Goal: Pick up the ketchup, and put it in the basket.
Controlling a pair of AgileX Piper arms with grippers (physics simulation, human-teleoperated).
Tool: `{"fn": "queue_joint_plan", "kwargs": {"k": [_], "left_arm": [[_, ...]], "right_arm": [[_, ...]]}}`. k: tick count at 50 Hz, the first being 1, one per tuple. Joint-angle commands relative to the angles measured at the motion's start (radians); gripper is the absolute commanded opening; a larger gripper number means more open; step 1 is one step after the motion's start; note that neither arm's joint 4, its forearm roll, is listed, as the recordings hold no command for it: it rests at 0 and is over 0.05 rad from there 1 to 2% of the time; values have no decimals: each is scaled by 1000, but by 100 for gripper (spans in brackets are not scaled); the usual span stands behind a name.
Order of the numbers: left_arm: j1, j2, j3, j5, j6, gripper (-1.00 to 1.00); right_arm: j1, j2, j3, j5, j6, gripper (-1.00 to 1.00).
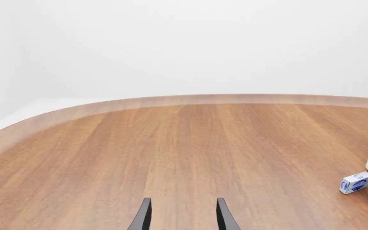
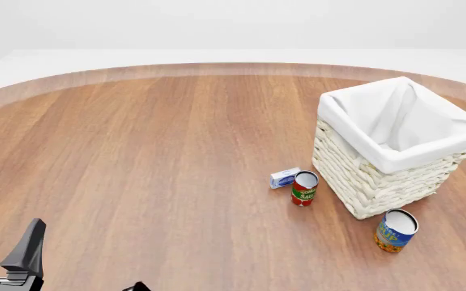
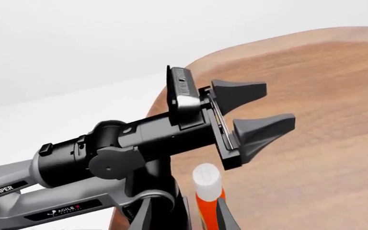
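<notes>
The ketchup point(image 3: 207, 191), a red-orange bottle with a white cap, shows only in the right wrist view. It sits in the gap of my right gripper point(image 3: 184, 207), close to one finger. Those fingers stand wide apart, so the gripper is open; the bottle's base is cut off by the frame. My left gripper point(image 2: 6, 235) is at the near left of the table, open and holding nothing, as the left wrist view point(image 1: 184, 203) and the right wrist view point(image 3: 279, 104) also show. The whitish wicker basket point(image 2: 378, 176) with its white liner stands at the right, far from both grippers.
A red-and-green tomato sauce can point(image 2: 303, 188) and a small white-and-blue box point(image 2: 285, 177) stand just left of the basket. A blue-and-orange can point(image 2: 395, 231) stands at the basket's near corner. The left arm point(image 3: 126, 148) crosses the right wrist view.
</notes>
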Motion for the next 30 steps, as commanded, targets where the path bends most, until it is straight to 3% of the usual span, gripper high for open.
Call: {"fn": "queue_joint_plan", "kwargs": {"k": [1, 30], "left_arm": [[0, 0, 0, 0, 0, 100], [0, 0, 0, 0, 0, 100]], "right_arm": [[8, 28, -24, 5, 6, 100], [-4, 139, -110, 13, 28, 100]]}}
